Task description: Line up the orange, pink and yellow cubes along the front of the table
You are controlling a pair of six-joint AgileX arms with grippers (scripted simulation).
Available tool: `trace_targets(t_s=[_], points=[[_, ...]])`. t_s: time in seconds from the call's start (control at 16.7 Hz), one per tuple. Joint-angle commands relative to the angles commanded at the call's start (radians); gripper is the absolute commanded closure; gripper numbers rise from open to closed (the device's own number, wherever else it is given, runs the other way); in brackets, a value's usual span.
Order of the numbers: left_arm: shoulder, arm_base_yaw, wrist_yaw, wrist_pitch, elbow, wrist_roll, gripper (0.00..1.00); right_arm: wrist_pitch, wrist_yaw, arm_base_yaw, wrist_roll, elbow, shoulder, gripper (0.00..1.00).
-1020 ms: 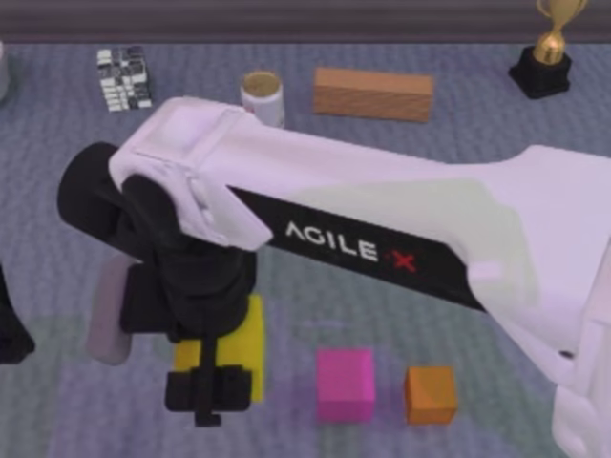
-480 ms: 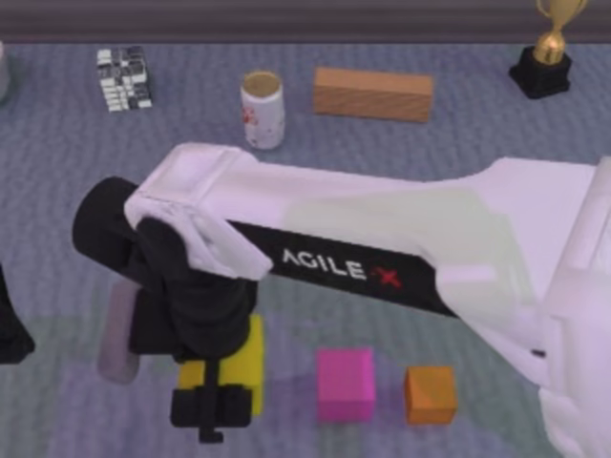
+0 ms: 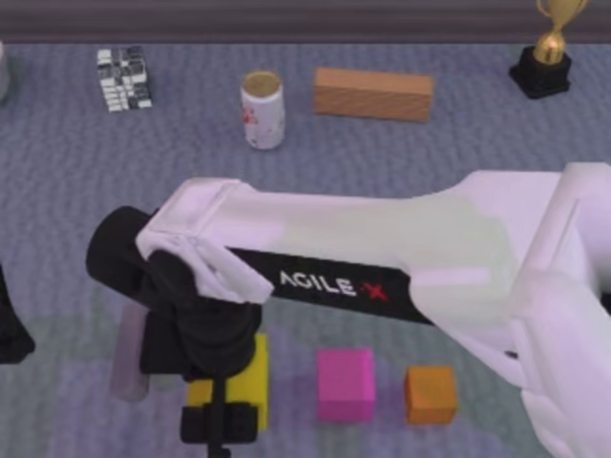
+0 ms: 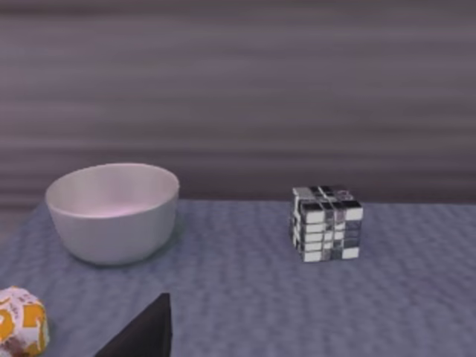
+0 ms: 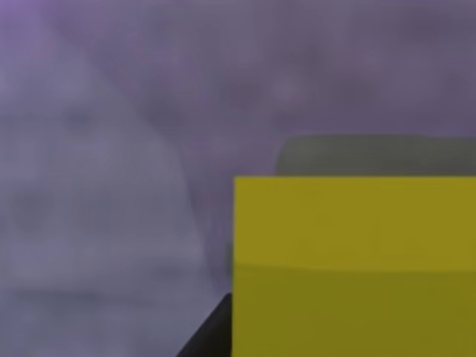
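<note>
The table [image 3: 57,191] is a greyish-purple woven top. Along its front edge sit three cubes in a row: the yellow cube [image 3: 250,377] on the left, the pink cube [image 3: 345,384] in the middle, and the orange cube [image 3: 430,394] on the right, each a little apart. The right gripper [image 3: 221,420] is down over the yellow cube, with its black fingers closed against the cube's sides. The left arm [image 3: 11,329] sits parked at the table's left edge.
</note>
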State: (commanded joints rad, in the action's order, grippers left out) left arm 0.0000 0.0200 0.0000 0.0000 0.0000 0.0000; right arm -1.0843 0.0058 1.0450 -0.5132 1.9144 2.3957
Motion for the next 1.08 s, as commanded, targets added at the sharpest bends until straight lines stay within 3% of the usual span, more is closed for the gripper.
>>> trace_targets(t_s=[0.72, 1.08], points=[[0.000, 0.000, 0.000, 0.000, 0.000, 0.000, 0.00, 0.000, 0.000, 0.000, 0.000, 0.000, 0.000, 0.02], [0.000, 0.000, 0.000, 0.000, 0.000, 0.000, 0.00, 0.000, 0.000, 0.000, 0.000, 0.000, 0.000, 0.00]])
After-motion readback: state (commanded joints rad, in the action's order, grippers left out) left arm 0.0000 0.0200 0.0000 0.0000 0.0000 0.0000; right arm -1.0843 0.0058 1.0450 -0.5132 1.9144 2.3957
